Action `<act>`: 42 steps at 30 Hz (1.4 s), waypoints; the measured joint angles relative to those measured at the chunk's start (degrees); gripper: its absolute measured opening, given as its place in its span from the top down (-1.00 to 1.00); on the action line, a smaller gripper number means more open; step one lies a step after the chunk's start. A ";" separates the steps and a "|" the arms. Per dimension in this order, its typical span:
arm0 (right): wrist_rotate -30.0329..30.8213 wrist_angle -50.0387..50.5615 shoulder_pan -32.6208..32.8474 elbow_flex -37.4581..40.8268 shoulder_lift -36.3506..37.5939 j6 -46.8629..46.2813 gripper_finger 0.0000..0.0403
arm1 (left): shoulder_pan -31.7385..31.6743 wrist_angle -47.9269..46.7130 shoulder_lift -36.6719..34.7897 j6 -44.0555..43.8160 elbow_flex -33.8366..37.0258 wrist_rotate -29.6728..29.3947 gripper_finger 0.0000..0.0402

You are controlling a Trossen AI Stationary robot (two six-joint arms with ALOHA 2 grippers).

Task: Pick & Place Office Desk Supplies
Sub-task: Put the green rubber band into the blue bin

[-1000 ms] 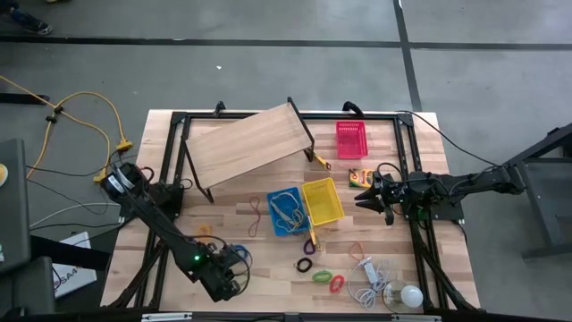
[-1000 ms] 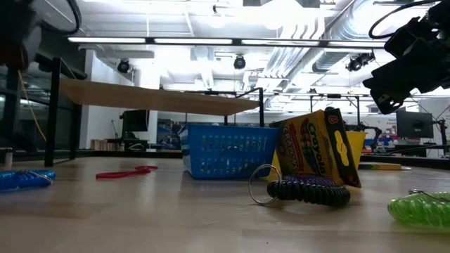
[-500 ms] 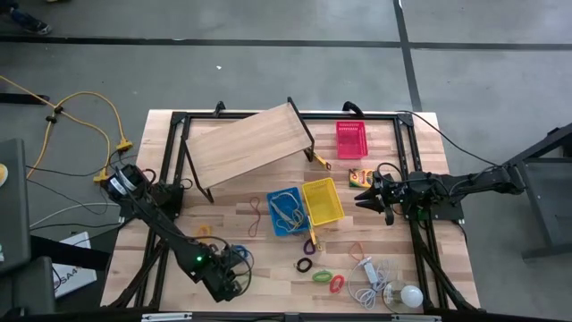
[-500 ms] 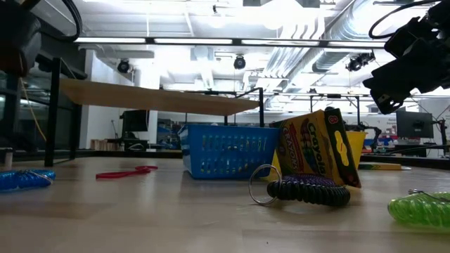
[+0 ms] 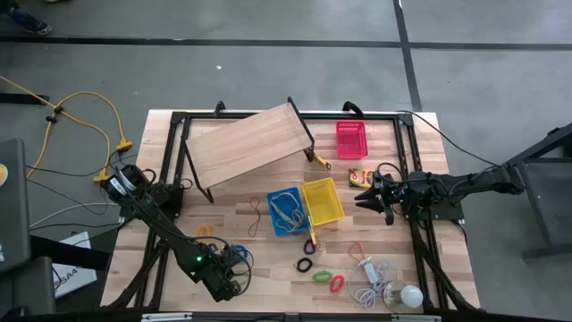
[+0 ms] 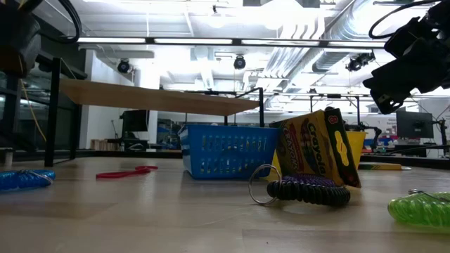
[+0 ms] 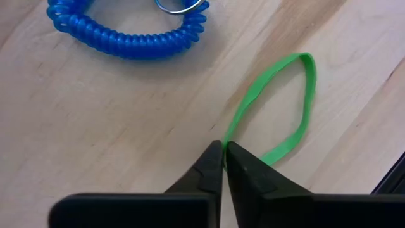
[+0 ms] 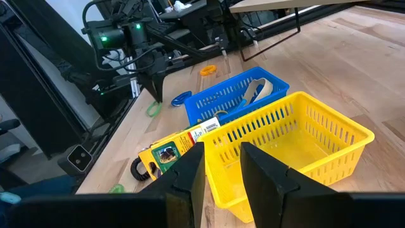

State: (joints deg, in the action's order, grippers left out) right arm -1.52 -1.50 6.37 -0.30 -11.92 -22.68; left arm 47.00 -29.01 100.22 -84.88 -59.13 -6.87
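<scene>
at the table's near left corner, the left gripper (image 7: 223,149) points down at the wood with its two dark fingers (image 7: 205,171) pinched together on one end of a green rubber band (image 7: 288,107); the loop lies flat on the boards. just beyond it lies a blue coiled band (image 7: 123,39) with a metal ring, apart from the green one. further right, toward the back, stands the tilted wooden board (image 5: 246,146) on black legs. next comes a red rubber band (image 5: 256,215) loose on the table, then the blue basket (image 5: 286,213), which holds tan bands, and touching its right side the yellow basket (image 5: 323,200). the crayon box (image 6: 316,151) leans upright near the baskets' front corners, with a dark coiled band (image 6: 306,191) lying before it in the low view. near the front edge sit a black band (image 5: 305,265), a green coiled band (image 5: 321,275) and a red band (image 5: 337,283). the red basket (image 5: 350,139) stands at the back, well apart. to the right of the yellow basket hovers the right gripper (image 5: 364,199), above the table, its fingers (image 8: 190,174) parted with nothing between them. the white bulb (image 5: 410,295) with its cord rests at the near right corner.
</scene>
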 joint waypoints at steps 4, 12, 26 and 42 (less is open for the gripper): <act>0.00 0.00 0.02 -0.02 -0.02 0.01 0.56 | 0.17 -0.18 0.00 0.07 0.00 -0.09 0.99; 0.01 0.00 0.00 -0.02 -0.02 0.02 0.56 | 0.22 -0.16 0.00 1.87 0.00 -1.36 0.99; 0.03 0.00 0.00 -0.02 -0.02 0.01 0.56 | 2.07 -0.11 -1.95 12.04 0.00 -17.04 1.00; 0.02 0.00 0.00 -0.02 -0.02 0.02 0.56 | -1.51 -0.16 -10.21 32.18 -0.09 -37.89 1.00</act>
State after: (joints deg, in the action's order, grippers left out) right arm -1.50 -1.50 6.37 -0.32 -11.94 -22.66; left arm 45.49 -29.17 90.02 -52.71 -59.22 -44.76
